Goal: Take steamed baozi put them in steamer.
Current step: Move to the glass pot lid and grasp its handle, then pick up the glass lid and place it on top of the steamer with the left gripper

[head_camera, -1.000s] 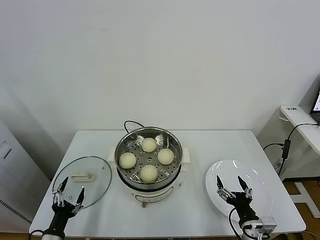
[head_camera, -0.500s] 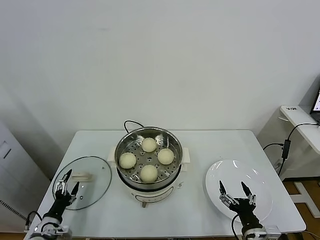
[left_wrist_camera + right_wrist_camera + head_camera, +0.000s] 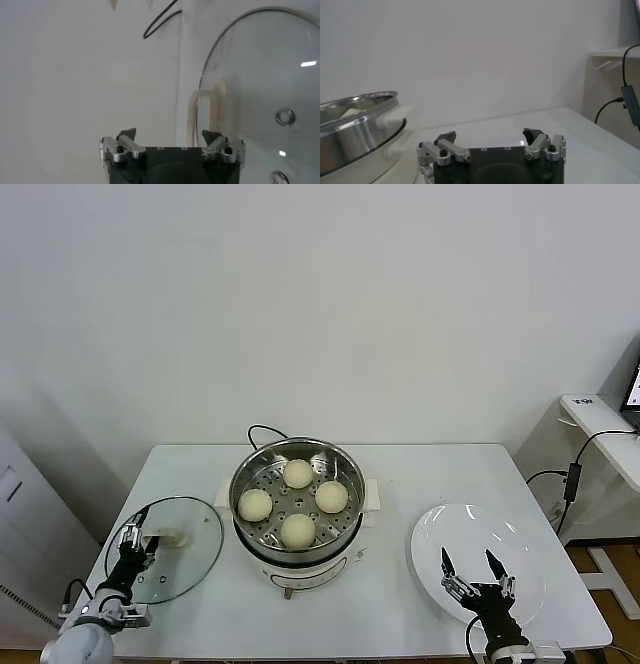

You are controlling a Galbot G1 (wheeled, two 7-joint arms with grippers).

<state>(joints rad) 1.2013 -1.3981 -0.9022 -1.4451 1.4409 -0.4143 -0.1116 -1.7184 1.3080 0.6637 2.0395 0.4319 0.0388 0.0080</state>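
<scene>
A white table stands against a pale wall, seen from above; at its centre sits the steamer, a shiny steel pot with a holed floor on a white base, a black cord trailing behind it. Inside the pot lie four buns, round and cream-white, spaced apart in a diamond; none is outside it. To the robot's left of the pot a round glass lid lies flat on the table, its cream handle showing; to the right lies a flat white plate. The left gripper hangs low over the lid near its handle, fingers spread, holding nothing. The right gripper hangs over the near part of the plate, fingers spread wide, also holding nothing. At the far right stands a side table with a dangling cable.
</scene>
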